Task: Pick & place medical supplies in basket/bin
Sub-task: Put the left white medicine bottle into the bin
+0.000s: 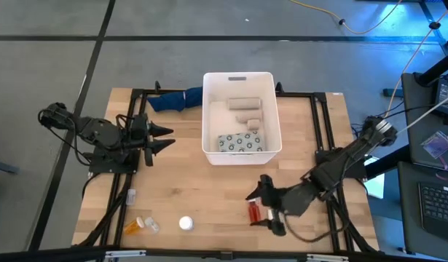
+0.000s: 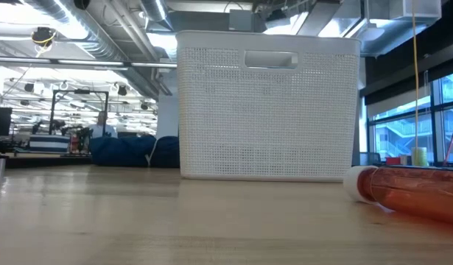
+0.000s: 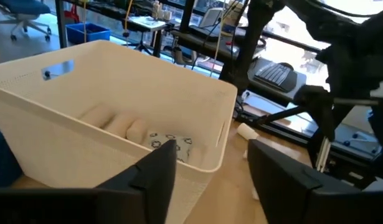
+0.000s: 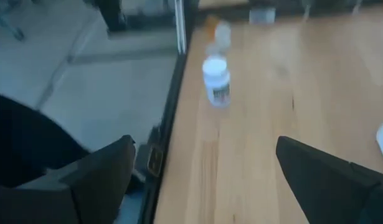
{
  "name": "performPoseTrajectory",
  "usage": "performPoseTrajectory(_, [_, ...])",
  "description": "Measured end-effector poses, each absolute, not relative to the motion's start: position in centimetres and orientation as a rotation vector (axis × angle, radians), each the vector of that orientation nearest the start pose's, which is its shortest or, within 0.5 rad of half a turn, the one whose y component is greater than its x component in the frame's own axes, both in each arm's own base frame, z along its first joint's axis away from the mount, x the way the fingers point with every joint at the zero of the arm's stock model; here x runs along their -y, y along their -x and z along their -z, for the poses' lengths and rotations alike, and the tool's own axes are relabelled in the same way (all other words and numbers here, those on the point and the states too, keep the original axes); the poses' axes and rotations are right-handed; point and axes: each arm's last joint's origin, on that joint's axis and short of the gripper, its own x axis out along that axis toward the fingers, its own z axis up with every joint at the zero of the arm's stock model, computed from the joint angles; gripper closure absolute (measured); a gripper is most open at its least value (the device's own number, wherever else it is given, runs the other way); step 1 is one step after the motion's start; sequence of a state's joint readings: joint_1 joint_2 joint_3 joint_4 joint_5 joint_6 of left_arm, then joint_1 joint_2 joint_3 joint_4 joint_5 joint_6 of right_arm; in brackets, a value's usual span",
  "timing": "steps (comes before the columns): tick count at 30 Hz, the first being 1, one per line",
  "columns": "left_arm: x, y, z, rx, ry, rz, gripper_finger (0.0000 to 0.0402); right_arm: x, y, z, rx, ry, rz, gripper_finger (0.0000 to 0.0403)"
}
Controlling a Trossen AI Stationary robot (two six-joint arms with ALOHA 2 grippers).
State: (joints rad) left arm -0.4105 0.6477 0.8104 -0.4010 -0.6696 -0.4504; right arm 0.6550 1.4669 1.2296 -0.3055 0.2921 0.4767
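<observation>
1. Red pill bottle (image 2: 414,193): lies on its side at the lower right of the low view, white cap pointing left, closest to that camera. In the high view it sits at the lower centre-right of the bench (image 1: 209,196), below the spread jaws of the right gripper (image 1: 261,209), not in contact.
2. Right gripper: at the lower centre-right of the high view, well above the bench. Jaws stand wide apart, released, nothing clamped between them.
3. White pill bottle (image 1: 186,223): near the lower edge of the high view, left of centre, apart from the other items. It also shows upper centre in the right wrist view (image 4: 217,79).
4. Orange pill bottle (image 1: 134,225): lower left of the high view, lying down, with a small clear item just beside it on the right.
5. White basket (image 1: 240,116): upper centre of the high view, standing on the bench. It fills the centre of the low view, perforated wall and handle slot facing that camera.
6. Basket contents: beige rolls (image 1: 244,105) in the upper half, a grey blister pack (image 1: 240,142) in the lower half.
7. Left gripper (image 1: 165,140): left of centre in the high view, beside the basket's left wall, pointing at it. Jaws partly apart, grasping nothing.
8. Dark blue cloth (image 1: 174,99): upper left of the basket, touching its corner.
</observation>
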Motion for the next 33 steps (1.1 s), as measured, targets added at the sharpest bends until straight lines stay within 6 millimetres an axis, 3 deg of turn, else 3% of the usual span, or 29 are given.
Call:
performPoseTrajectory(7, [3.6,-12.9,-33.5,-0.193,0.287,-0.316,0.0143,-16.7,-23.8,-29.9,-0.320,-0.255,-0.135,0.0015])
performPoseTrajectory(15, [3.9,-13.3,-33.2,-0.214,0.323,-0.301,0.0140,-15.4,-23.2,-28.7,-0.244,-0.225,0.085,0.0015])
performPoseTrajectory(33, [4.2,-13.5,-33.2,-0.230,0.300,-0.220,0.0139,-14.8,-23.6,-28.7,-0.245,-0.151,0.108,0.0015])
